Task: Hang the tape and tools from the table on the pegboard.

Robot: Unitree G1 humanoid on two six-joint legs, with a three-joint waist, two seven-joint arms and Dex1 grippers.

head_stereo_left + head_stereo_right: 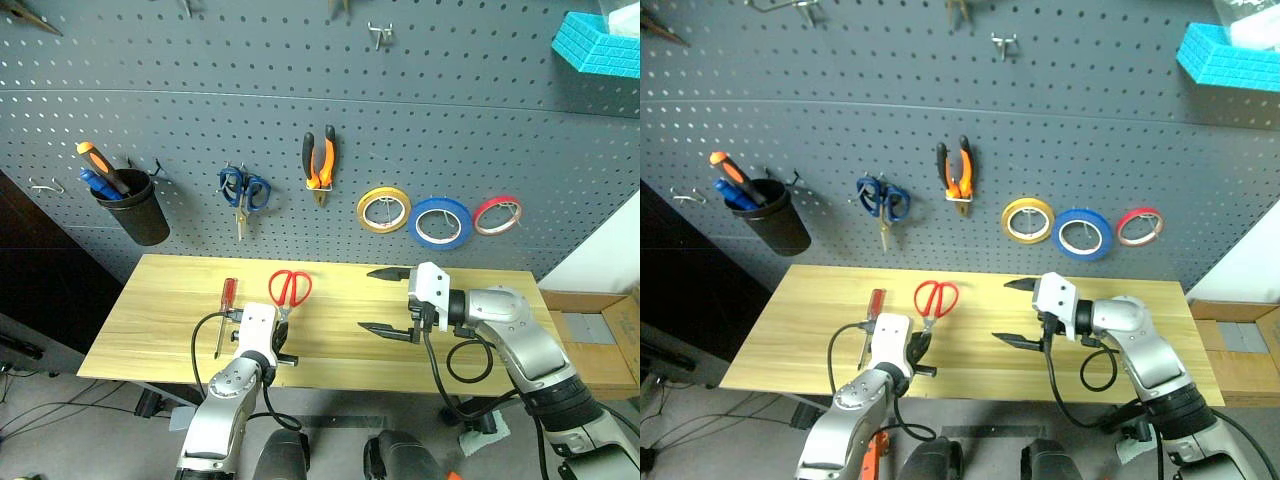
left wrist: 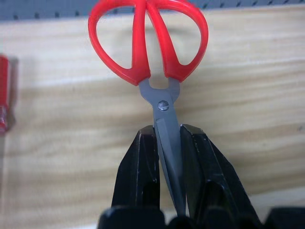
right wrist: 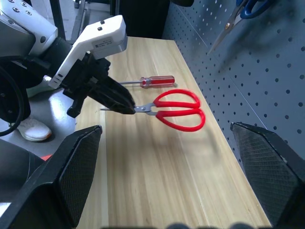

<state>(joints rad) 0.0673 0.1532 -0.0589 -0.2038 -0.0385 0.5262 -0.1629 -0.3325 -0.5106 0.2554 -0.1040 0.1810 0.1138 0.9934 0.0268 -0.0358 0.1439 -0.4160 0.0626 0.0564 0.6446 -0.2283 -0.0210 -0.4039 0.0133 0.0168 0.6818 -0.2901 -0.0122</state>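
Left end effector [image 3: 125, 106] clamps red scissors [image 2: 150, 45] by blades; right end effector [image 1: 385, 300] gapes wide; next hang them on pegboard [image 1: 300, 80] at 12 o'clock.

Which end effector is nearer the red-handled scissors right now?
Left. The left end effector is shut on the red-handled scissors by the blades, while the right end effector stands open off to the scissors' right.
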